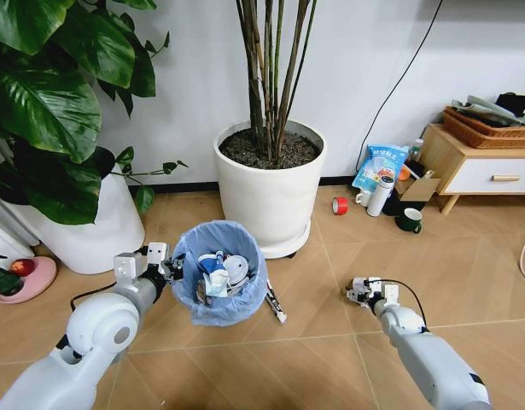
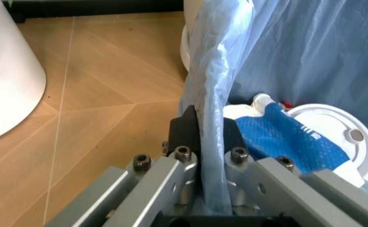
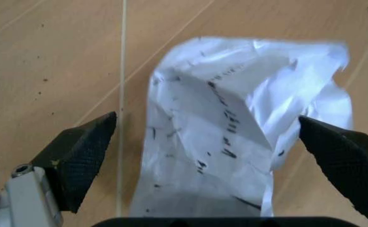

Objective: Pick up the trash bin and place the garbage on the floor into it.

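The small round trash bin point(image 1: 219, 273) lined with a thin pale blue plastic bag sits at about 7 o'clock from the centre of the head view, over the tan herringbone wood-look floor point(image 1: 330, 342). The left gripper point(image 1: 170, 267) is at the bin's 9 o'clock rim, and the left wrist view shows its black fingers point(image 2: 187, 130) clamped on the rim with the blue liner point(image 2: 212, 142) pinched between them. Inside the bin lie pieces of garbage: a blue-and-white packet point(image 2: 291, 142), a white disc point(image 2: 335, 135) and some white wads point(image 1: 218, 282).

The right gripper point(image 1: 361, 293) is low over the floor at about 3 o'clock from the bin, well apart from it. In the right wrist view its two black textured fingers point(image 3: 80, 156) stand spread wide to either side of a crumpled white paper wrapper point(image 3: 234, 127) with small dark print, which lies flat on the floor between them; neither pad touches it.

A long thin wrapper point(image 1: 275, 306) lies on the floor just beside the bin at its 3 o'clock. Behind the bin at 1 o'clock stands a big white round plant pot point(image 1: 271, 192) with thin stems, and at 10 o'clock another large white pot point(image 1: 91, 231) under broad green leaves. Farther off, toward 2 o'clock, a red tape roll point(image 1: 340, 205), a white cylindrical bottle point(image 1: 381, 196) and a dark green mug point(image 1: 410, 221) stand near a low wooden cabinet point(image 1: 467, 166).
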### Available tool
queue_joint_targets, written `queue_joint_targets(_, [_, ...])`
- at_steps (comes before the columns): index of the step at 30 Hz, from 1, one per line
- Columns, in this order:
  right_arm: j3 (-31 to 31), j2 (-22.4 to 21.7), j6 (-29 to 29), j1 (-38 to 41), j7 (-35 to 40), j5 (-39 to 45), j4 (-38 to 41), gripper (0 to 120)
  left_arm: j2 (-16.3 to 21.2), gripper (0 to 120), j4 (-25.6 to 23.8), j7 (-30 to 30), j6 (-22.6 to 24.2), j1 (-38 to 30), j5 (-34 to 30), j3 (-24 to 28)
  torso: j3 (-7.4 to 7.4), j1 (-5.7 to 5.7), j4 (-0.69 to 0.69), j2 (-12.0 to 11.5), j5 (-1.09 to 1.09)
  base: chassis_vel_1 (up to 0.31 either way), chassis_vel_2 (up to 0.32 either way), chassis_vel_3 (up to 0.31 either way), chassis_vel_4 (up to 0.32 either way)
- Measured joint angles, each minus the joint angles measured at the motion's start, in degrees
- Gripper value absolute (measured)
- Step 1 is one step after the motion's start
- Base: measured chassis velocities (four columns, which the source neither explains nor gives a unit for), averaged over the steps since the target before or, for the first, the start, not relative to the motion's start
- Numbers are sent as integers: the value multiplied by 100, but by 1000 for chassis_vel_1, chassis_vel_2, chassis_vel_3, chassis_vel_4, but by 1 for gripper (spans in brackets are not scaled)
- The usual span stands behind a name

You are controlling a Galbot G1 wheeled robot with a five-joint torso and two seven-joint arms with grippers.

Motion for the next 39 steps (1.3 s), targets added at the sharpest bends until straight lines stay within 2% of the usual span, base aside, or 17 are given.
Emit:
queue_joint_targets(4, [6,38,43,33,-17,-6,-94,90,-3,0,1,1,-2,-16,0,10,0,0,0,0,-4,0,0,0,0])
queue_joint_targets(6, [13,38,58,18,-24,-6,-94,81,-3,0,9,2,-4,-26,0,12,0,0,-1,0,-2,0,0,0,0])
queue_joint_targets(7, [13,38,58,18,-24,-6,-94,81,-3,0,9,2,-4,-26,0,12,0,0,-1,0,-2,0,0,0,0])
queue_joint_targets(9, [30,48,78,-7,-21,-6,-92,71,-3,0,14,4,-4,-26,1,14,0,0,-1,0,-2,0,0,0,0])
queue_joint_targets(10, [30,48,78,-7,-21,-6,-92,71,-3,0,14,4,-4,-26,1,14,0,0,-1,0,-2,0,0,0,0])
queue_joint_targets(13, [52,55,140,-40,5,-3,-84,56,-4,0,14,5,-5,-24,5,17,0,0,-1,0,-1,0,0,0,0])
queue_joint_targets(14, [52,55,140,-40,5,-3,-84,56,-4,0,14,5,-5,-24,5,17,0,0,-1,0,-1,0,0,0,0])
queue_joint_targets(16, [78,55,182,-57,35,0,-54,43,2,0,11,5,-6,-23,5,19,0,0,-1,0,-2,0,0,0,0])
queue_joint_targets(18, [90,55,194,-64,47,0,-41,41,2,0,7,5,-6,-21,5,19,0,0,-1,0,-1,0,0,0,0])
queue_joint_targets(20, [131,52,230,-90,59,3,-7,29,4,0,-8,5,-6,-5,8,20,0,0,0,0,-2,0,0,0,0])
queue_joint_targets(21, [131,52,230,-90,59,3,-7,29,4,0,-8,5,-6,-5,8,20,0,0,0,0,-2,0,0,0,0])
queue_joint_targets(24, [212,19,239,-126,79,47,97,15,10,0,-24,5,-6,1,9,18,0,0,-1,0,-1,0,0,0,0])
queue_joint_targets(26, [239,1,239,-138,91,68,145,12,10,0,-27,5,-6,1,11,18,0,0,-1,0,-1,0,0,0,0])
queue_joint_targets(28, [335,-112,231,-204,141,163,411,0,-3,0,-33,4,-6,6,18,18,0,0,0,0,0,0,0,0,0])
queue_joint_targets(34, [505,-448,135,-450,175,259,1226,0,-18,0,-56,3,-7,41,36,17,0,0,-1,0,-2,0,0,0,0])
queue_joint_targets(38, [530,-867,51,-714,200,350,2656,0,2,0,-57,0,-7,39,41,20,0,0,-1,0,-4,0,0,0,0])
queue_joint_targets(39, [530,-867,51,-714,200,350,2656,0,2,0,-57,0,-7,39,41,20,0,0,-1,0,-4,0,0,0,0])
